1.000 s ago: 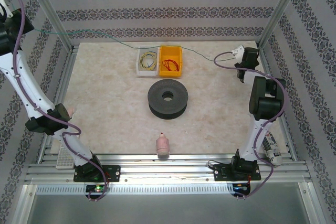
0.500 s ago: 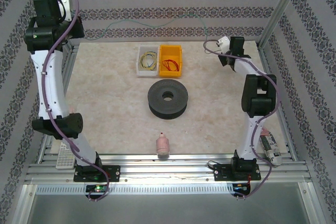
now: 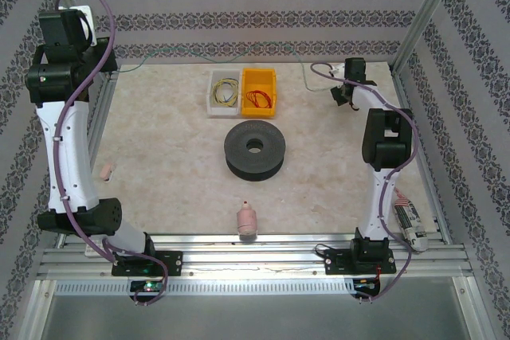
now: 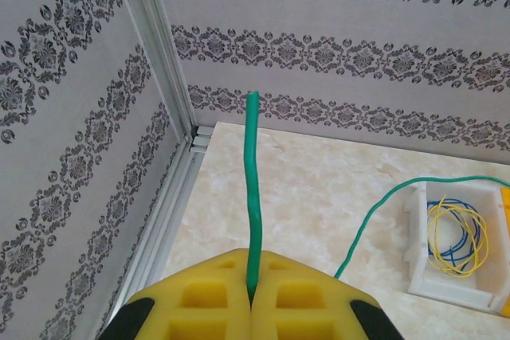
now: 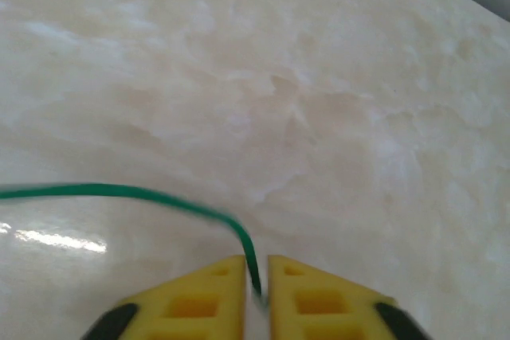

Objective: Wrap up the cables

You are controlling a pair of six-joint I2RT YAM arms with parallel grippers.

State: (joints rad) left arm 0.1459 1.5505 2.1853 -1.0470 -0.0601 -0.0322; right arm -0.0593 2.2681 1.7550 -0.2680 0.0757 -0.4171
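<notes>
The beige marbled tabletop [image 3: 159,149] carries a black round spool [image 3: 254,149], which lies between the two grippers and back toward their bases. The left gripper [image 4: 252,268], high at the far corner, pinches a thin green wire [image 4: 253,189] tight between its yellow pads [image 4: 199,296], with a short stub standing ahead of them. The right gripper [image 5: 256,276] has its pads slightly parted, and the same wire runs loose through the gap. The wire looks light, limp and slippery, so it is probably best held near an end and kept taut.

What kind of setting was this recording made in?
Probably a lab test cell, not a home: aluminium frame posts box in a marble-look table, patterned panels stand as walls, and two robot arms are bolted to the front rail.
</notes>
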